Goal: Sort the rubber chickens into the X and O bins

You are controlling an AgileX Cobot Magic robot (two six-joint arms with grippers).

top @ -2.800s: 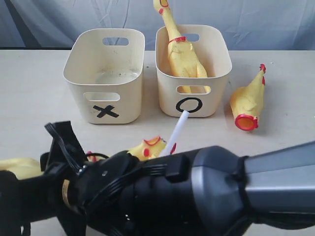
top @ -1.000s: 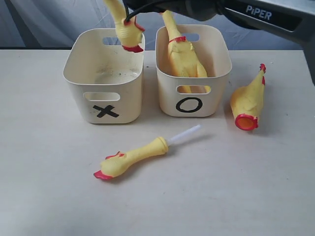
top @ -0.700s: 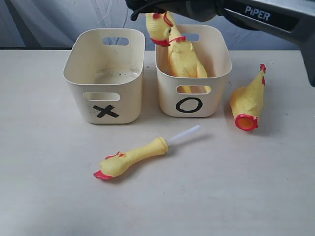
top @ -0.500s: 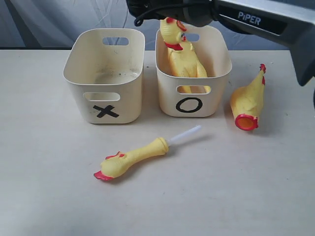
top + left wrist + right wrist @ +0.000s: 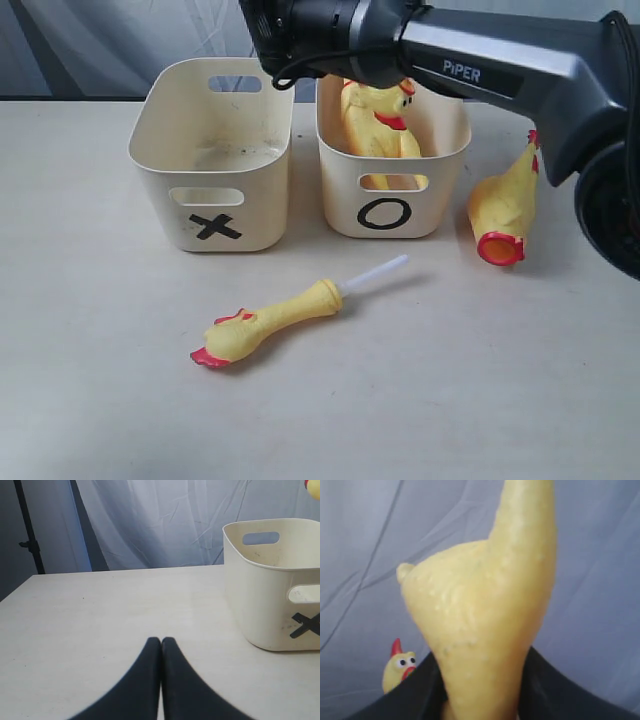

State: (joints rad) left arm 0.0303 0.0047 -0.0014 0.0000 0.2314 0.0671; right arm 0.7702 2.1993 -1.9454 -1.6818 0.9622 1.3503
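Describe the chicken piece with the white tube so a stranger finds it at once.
Find the X bin and the O bin on the table. In front of them lies the yellow head-and-neck piece. Only it has a white tube sticking out of its cut end; the body piece right of the O bin has none.

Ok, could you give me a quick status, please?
Left hand shut, low beside the X bin. Right hand shut on a rubber chicken over the O bin. Another chicken already inside.

right arm (image 5: 500, 70) reaches level across the middle, wrist held high; right gripper (image 5: 482, 685) clamps a rubber chicken (image 5: 480, 605). left gripper (image 5: 161, 642) sits low, fingers pressed together.
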